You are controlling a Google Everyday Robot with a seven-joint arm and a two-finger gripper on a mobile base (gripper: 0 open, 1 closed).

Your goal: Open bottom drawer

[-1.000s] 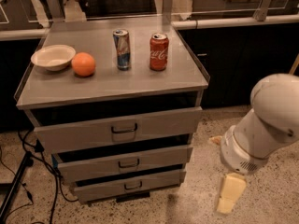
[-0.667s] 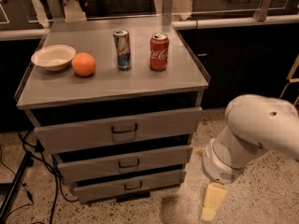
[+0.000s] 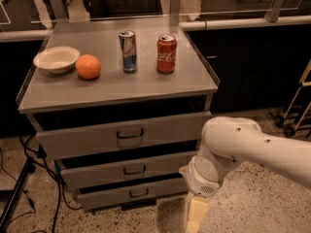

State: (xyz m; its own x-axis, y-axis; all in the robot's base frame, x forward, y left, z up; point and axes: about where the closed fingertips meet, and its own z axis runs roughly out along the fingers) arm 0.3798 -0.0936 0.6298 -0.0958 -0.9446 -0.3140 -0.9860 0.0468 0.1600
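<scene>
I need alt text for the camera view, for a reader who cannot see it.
The robot's gripper hangs low by the right end of the bottom drawer of a grey three-drawer cabinet, apart from its handle. On top are a bowl, an orange, a blue can and a red can.

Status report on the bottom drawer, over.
Gripper low beside the cabinet, pointing down. Bottom drawer handle not gripped. Nothing between them.
</scene>
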